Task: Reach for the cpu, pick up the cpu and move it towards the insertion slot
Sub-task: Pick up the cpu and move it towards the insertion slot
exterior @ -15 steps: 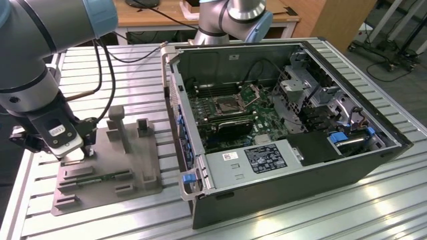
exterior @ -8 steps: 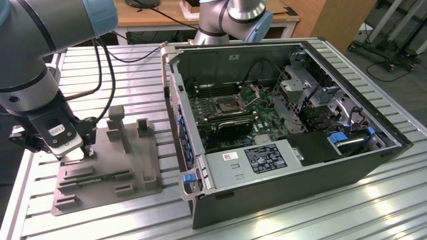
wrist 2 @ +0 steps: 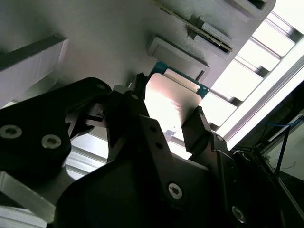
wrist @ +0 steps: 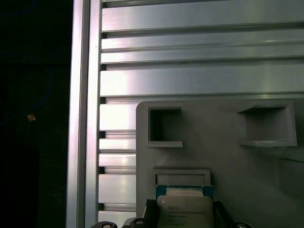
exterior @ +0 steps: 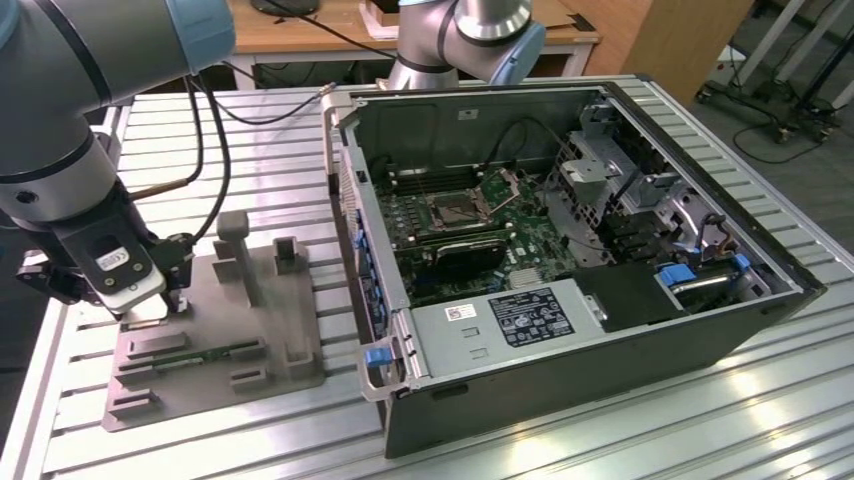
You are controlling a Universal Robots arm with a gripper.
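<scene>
In both wrist views the cpu point(wrist 2: 171, 97) point(wrist: 184, 211) shows its silvery top plate with a thin coloured rim. It sits at a square recess of the grey plastic tray point(exterior: 254, 350) point(wrist: 237, 161). My gripper point(exterior: 144, 303) point(wrist 2: 167, 105) point(wrist: 184, 216) is down over that corner of the tray, one black finger point(wrist 2: 197, 121) against each side of the chip. Whether the chip is off the tray I cannot tell. The insertion slot point(exterior: 461, 210), a silver-framed socket with its hinged plate raised, lies on the green motherboard inside the open computer case, far to the exterior view's right of my gripper.
The open case point(exterior: 747, 320) has tall walls around the motherboard and a labelled grey box point(exterior: 531, 315) at its front. Upright posts point(exterior: 234, 235) rise from the tray beside my gripper. A second arm's base point(exterior: 467, 40) stands behind the case. The slatted table's edge point(wrist: 78, 118) runs close by.
</scene>
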